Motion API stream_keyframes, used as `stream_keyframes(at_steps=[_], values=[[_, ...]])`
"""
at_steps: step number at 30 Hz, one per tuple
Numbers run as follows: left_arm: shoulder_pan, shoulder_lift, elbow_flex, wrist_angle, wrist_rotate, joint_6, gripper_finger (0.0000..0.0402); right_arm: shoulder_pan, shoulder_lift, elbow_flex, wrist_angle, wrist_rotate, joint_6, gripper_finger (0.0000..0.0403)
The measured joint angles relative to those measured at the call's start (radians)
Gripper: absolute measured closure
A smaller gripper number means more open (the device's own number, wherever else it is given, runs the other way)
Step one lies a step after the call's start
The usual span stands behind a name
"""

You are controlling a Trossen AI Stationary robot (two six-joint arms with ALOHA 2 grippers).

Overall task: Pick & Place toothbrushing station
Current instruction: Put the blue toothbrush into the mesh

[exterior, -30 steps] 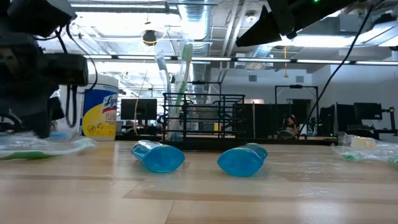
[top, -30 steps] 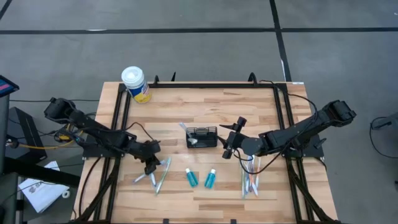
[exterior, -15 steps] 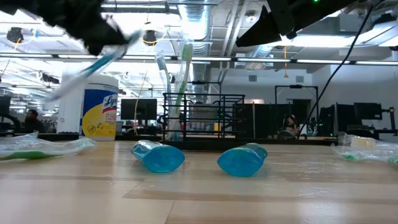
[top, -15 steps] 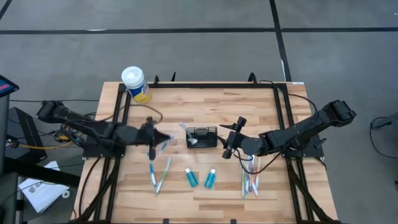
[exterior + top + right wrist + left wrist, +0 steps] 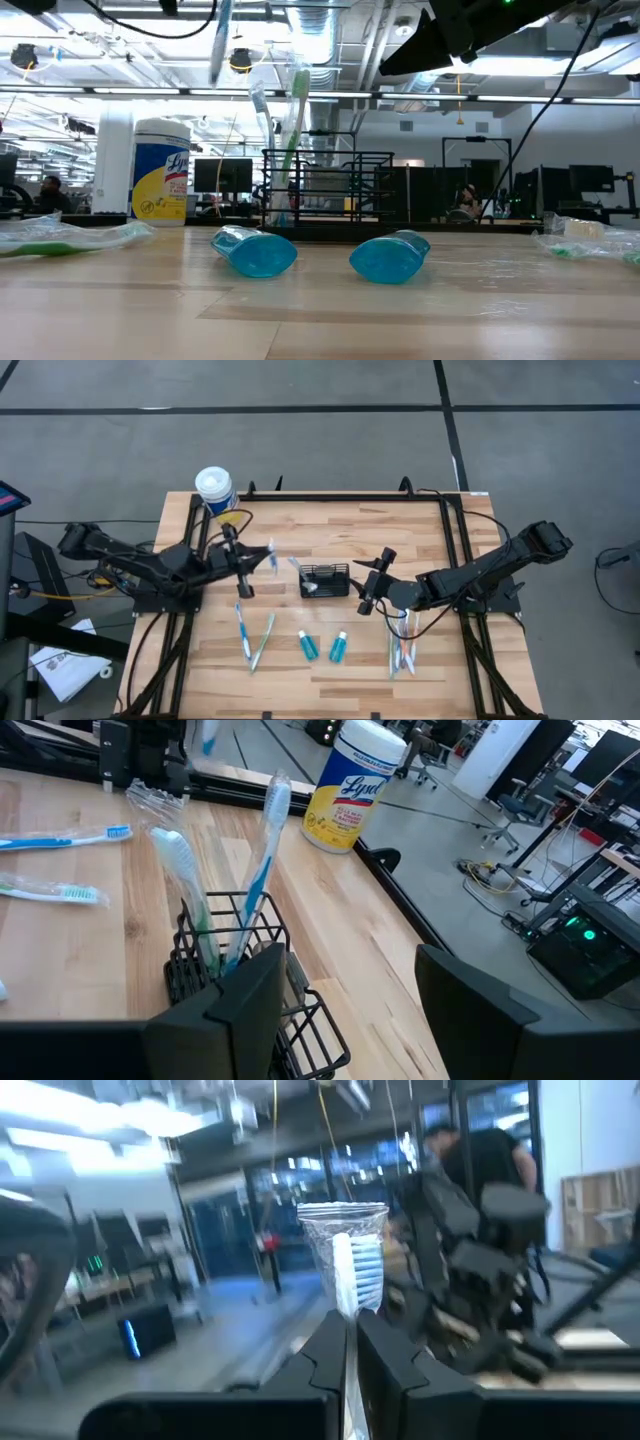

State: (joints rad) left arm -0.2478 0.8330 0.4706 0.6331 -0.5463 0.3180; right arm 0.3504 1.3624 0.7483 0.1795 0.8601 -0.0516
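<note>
One basket point(image 5: 325, 580) holding two toothbrushes point(image 5: 262, 850) – two more toothbrushes point(image 5: 250, 635) near the surface's left edge, a few point(image 5: 402, 650) toward the right, one held point(image 5: 262, 558). Two tubes point(image 5: 307, 646). One canister point(image 5: 217, 493).

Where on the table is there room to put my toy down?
The back right of the wooden table, behind the black wire-mesh basket, is bare, as is the front left corner. The middle is crowded: two teal tubes, loose toothbrushes and both arms.

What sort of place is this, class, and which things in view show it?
Probably a robotics lab in an open-plan workspace: two arms mounted at a wooden table, desks with monitors behind, and exposed ceiling ducts overhead.
</note>
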Motion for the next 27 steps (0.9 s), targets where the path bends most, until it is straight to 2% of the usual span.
stream_keyframes(at_steps=[2,8,14,17,27], values=[[0.014,0.023,0.0,0.045,0.036,0.045,0.0397,0.0,0.0,0.0,0.0,-0.003,0.0,0.0188],[0.077,0.143,0.0,0.175,0.155,-0.008,0.0397,0.0,0.0,0.0,0.0,-0.016,0.0,0.0188],[0.121,0.296,0.0,0.366,0.24,0.004,0.0397,0.0,0.0,0.0,0.0,-0.021,0.0,0.0188],[0.131,0.348,0.0,0.427,0.256,-0.009,0.0397,0.001,0.0,0.0,0.0,-0.021,0.0,0.0188],[0.138,0.481,-0.033,0.482,0.236,-0.059,0.0396,0.001,0.0,0.0,-0.021,-0.022,0.01,0.0188]])
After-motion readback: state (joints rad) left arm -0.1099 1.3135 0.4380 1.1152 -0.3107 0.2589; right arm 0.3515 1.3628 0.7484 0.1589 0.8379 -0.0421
